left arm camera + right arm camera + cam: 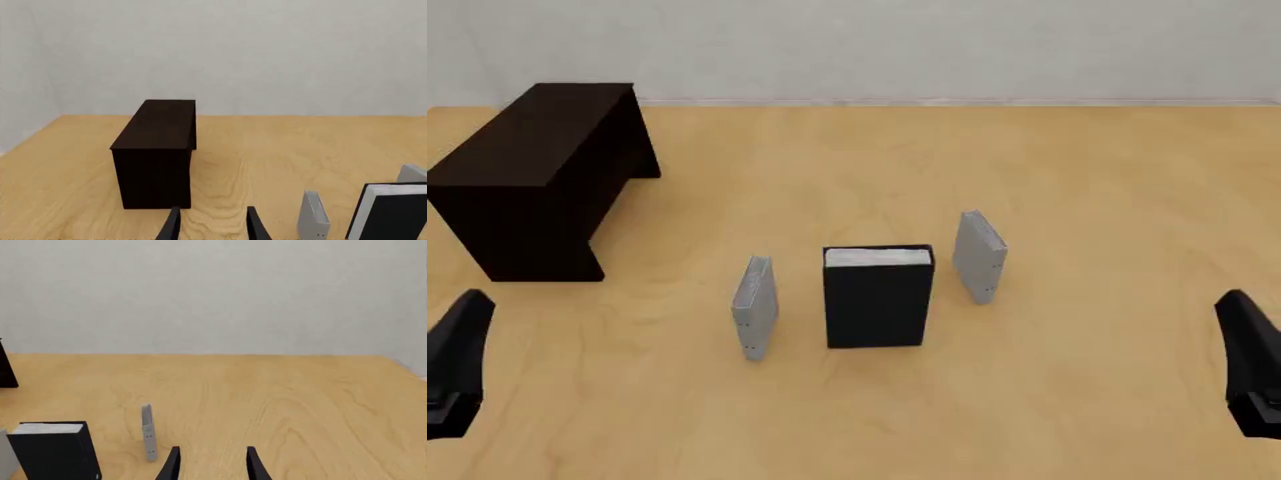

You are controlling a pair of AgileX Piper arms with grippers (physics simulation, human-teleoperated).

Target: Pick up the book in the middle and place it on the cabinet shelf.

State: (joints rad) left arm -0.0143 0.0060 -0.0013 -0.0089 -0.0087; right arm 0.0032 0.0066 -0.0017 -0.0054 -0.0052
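Note:
The thick black book (878, 298) with white page edges stands upright mid-table between two thin grey books; it also shows in the wrist views (392, 212) (55, 452). The dark brown cabinet (545, 170) stands at the far left, its flat top bare, also seen ahead of the left wrist (157, 150). My left gripper (212, 225) is open, near the front left edge (457, 355), well short of the cabinet. My right gripper (212, 465) is open at the front right (1252, 355), apart from the book. Neither holds anything.
A thin grey book (755, 307) stands left of the black book, another (978, 256) to its right and slightly farther back. The wooden table (1094, 170) stretches to a pale wall behind.

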